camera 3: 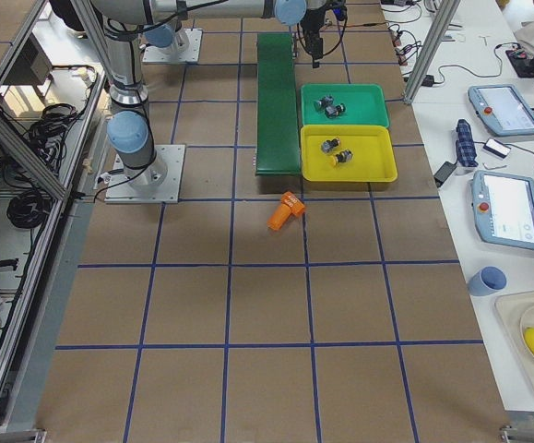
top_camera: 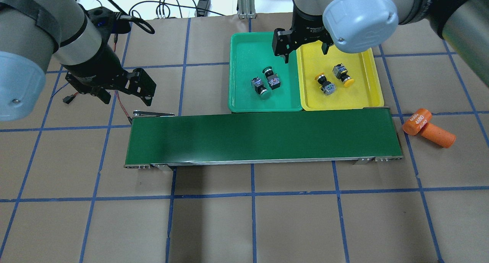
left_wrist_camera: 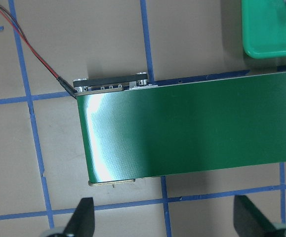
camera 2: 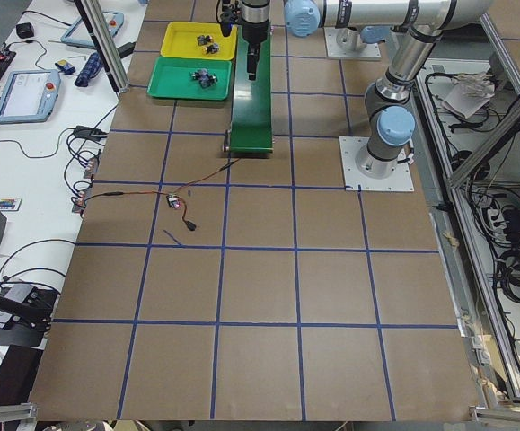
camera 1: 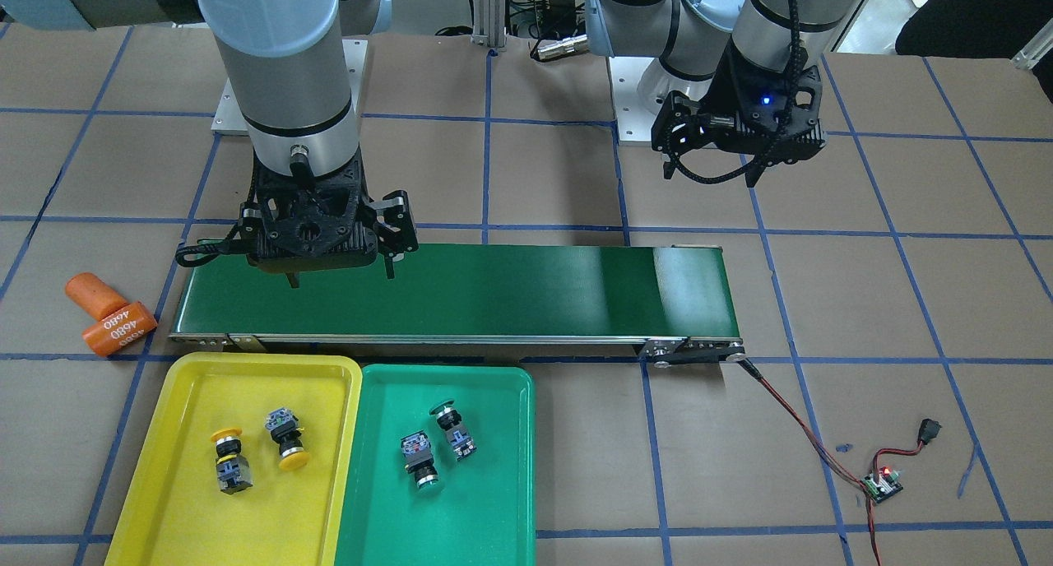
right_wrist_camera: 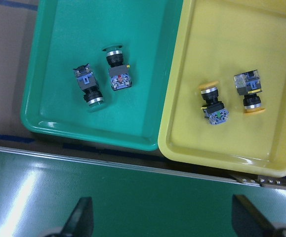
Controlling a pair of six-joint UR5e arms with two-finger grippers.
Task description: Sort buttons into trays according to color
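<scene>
Already sorted, buttons (right_wrist_camera: 118, 74) lie in trays (right_wrist_camera: 59, 39) beyond the wide, empty right claw (right_wrist_camera: 163, 215).

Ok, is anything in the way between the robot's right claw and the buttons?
No, nothing visible. The right gripper hangs open; the green buttons in the green tray and the yellow buttons in the yellow tray lie uncovered.

Brown-paper table (top_camera: 244, 224) with a blue tape grid. Dark-green conveyor belt (top_camera: 263, 138) runs lengthwise mid-table. Green tray (top_camera: 244, 56) and yellow tray (top_camera: 363, 98) sit side by side, touching, just beside the belt on the operators' edge side. Two orange cylinders (top_camera: 428, 127) lie just off the belt's end toward the table's right end. Small controller board (camera 1: 882, 485) with red and black wires sits toward the left end. Arm base plates (camera 2: 354, 175) are along the robot's edge.
</scene>
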